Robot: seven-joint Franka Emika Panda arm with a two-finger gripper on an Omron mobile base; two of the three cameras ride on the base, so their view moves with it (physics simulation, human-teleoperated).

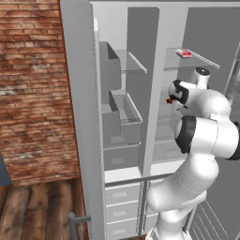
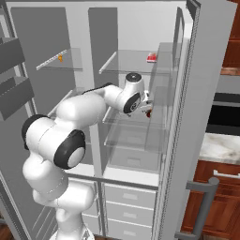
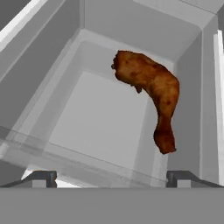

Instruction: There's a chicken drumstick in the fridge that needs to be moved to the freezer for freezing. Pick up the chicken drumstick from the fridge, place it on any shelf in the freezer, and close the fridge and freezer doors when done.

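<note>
fridge (image 2: 140, 136) glass shelf: chicken drumstick (image 3: 151, 94) just ahead of tool (image 3: 111, 177), jaws wide open, empty.

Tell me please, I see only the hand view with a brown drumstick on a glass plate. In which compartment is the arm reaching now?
Observer: Into the fridge, the wider compartment; the gripper is over a middle glass plate there.
Operator: Are both doors open?
Observer: Yes. The freezer stands open beside it, and the fridge door is swung wide on the other side.
Operator: Is something else stored in the fridge?
Observer: A small red-and-white item lies on the plate above the chicken drumstick.
Operator: Does the gripper hold the drumstick?
Observer: No. The jaws stand open and the drumstick lies ahead of them, untouched.
</note>
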